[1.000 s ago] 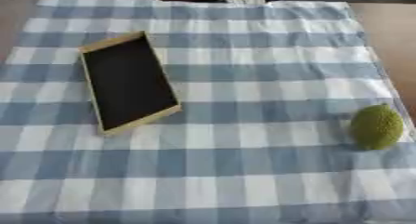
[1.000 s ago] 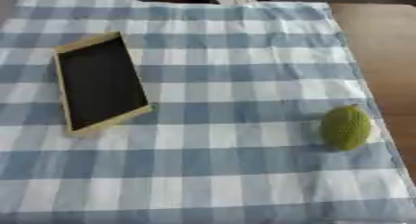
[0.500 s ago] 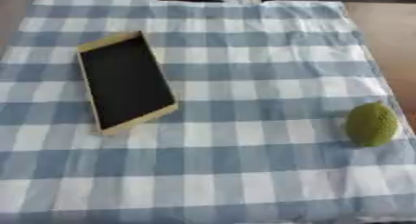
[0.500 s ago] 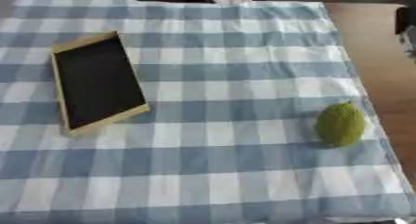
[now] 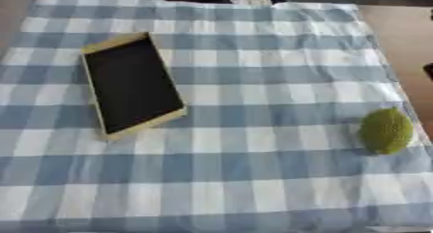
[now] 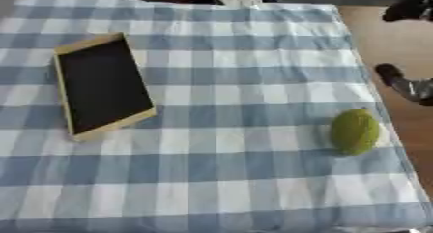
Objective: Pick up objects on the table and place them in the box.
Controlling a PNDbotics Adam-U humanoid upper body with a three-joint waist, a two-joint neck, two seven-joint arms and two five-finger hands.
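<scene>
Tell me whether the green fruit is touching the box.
Apart. The right eye view shows the green fruit near the cloth's right edge and the box far to its left, with several bare checks of the tablecloth between them.

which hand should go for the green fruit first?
Right, probably. The green fruit lies near the cloth's right edge, and the right hand is just coming in at the right edge of the right eye view. The left hand is not in view; the box lies to the left.
</scene>
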